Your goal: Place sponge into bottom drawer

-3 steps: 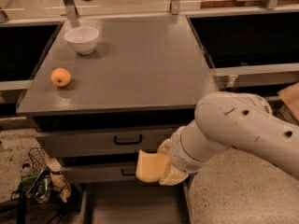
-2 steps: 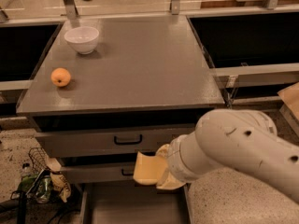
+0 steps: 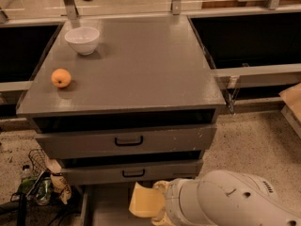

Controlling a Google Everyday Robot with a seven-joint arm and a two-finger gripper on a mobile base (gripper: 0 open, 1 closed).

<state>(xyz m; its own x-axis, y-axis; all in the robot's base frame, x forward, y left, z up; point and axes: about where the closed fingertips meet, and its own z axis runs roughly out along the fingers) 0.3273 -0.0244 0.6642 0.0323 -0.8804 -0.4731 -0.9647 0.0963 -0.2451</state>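
Observation:
The pale yellow sponge [image 3: 145, 202] is held at the end of my white arm [image 3: 225, 201], low over the pulled-out bottom drawer [image 3: 106, 211], below the two upper drawers. My gripper [image 3: 157, 204] is mostly hidden behind the arm's wrist; a tan fingertip [image 3: 160, 184] shows beside the sponge. The drawer's grey floor shows to the left of the sponge.
A white bowl [image 3: 82, 40] and an orange fruit [image 3: 61, 77] sit on the grey countertop [image 3: 141, 65]. The two upper drawers with black handles [image 3: 129, 141] are closed. A basket with clutter and cables [image 3: 37, 182] lies on the floor at the left.
The arm has moved down and to the left, carrying the sponge lower over the open bottom drawer. The bowl and the fruit have not moved.

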